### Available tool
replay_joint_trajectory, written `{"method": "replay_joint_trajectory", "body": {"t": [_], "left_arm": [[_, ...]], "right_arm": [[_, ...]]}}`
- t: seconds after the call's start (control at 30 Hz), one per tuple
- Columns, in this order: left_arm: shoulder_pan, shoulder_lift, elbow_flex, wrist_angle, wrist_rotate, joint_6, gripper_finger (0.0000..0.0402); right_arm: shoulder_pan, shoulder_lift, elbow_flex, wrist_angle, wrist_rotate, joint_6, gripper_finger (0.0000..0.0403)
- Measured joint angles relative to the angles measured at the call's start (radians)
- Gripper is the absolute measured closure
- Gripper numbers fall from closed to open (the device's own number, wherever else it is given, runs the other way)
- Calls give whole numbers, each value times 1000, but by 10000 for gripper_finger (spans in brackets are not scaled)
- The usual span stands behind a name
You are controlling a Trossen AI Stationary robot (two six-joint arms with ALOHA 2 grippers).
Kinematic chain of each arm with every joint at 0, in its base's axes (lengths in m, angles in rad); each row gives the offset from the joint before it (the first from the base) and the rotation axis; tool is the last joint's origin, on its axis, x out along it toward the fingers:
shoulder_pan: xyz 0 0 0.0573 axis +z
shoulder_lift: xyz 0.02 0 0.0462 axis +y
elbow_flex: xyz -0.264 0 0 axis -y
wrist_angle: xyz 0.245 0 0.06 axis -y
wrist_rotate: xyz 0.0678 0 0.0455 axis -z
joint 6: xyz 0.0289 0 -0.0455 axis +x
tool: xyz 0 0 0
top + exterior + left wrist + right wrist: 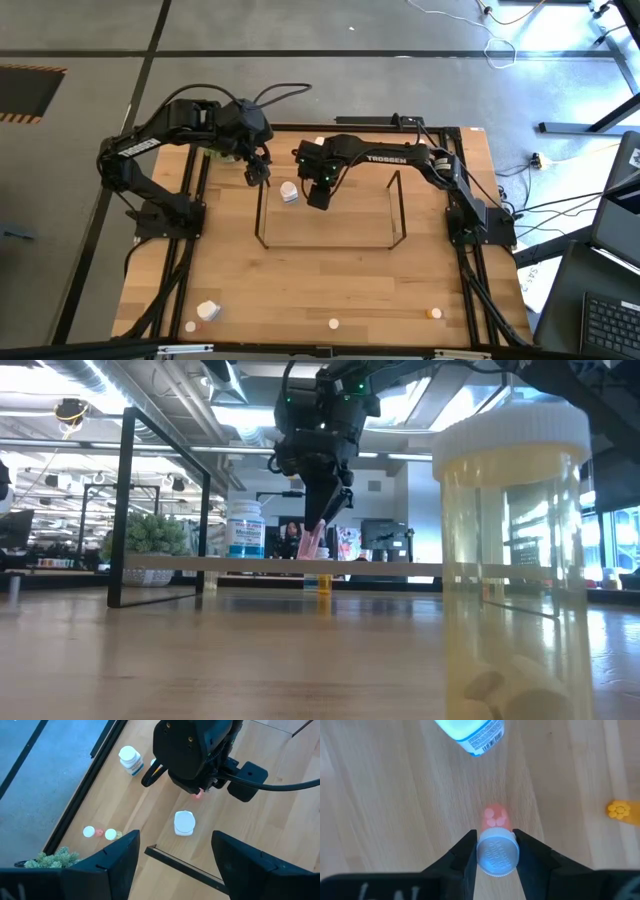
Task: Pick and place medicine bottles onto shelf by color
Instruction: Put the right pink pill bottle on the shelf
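A wooden table [330, 290] is seen from above, with a black wire-framed shelf [330, 245] standing near its middle.

At the table's far left corner, the left gripper [258, 172] is held above the wood just outside the shelf's left end. Its fingers [115, 860] are spread wide and nothing is held between them. Beside it, near the far left edge, a green plant [52, 857] is seen, with a few small bottle caps [100, 833] in white, pink and cream lined up next to it.

Close to the near left corner, a white bottle [208, 311] lies on the table, with a small white bottle [190, 326] just beside it.

Inside the shelf's left part, a white bottle with a blue label [289, 192] stands upright on the shelf base. Just to its right, the right gripper [318, 195] is positioned over the shelf. Its fingers [465, 855] are pinched on a small pink bottle [497, 851] with a pale cap, which is held upright; in the low view its lower end is about level with the shelf's light board, and contact cannot be told.

Along the near edge, a small white bottle [333, 323] is set near the middle, and an orange bottle [434, 313] towards the near right corner.

In the low view, a clear yellowish bottle [510, 560] with a white cap fills the right foreground.
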Motion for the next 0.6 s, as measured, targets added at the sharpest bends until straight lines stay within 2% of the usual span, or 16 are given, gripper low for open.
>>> {"method": "replay_joint_trajectory", "body": {"t": [0.4, 0.6], "left_arm": [[0, 0, 0, -1, 0, 0, 160], [0, 0, 0, -1, 0, 0, 160]], "right_arm": [[0, 6, -1, -2, -23, 0, 238], [-3, 6, -1, -2, -16, 2, 234]]}}
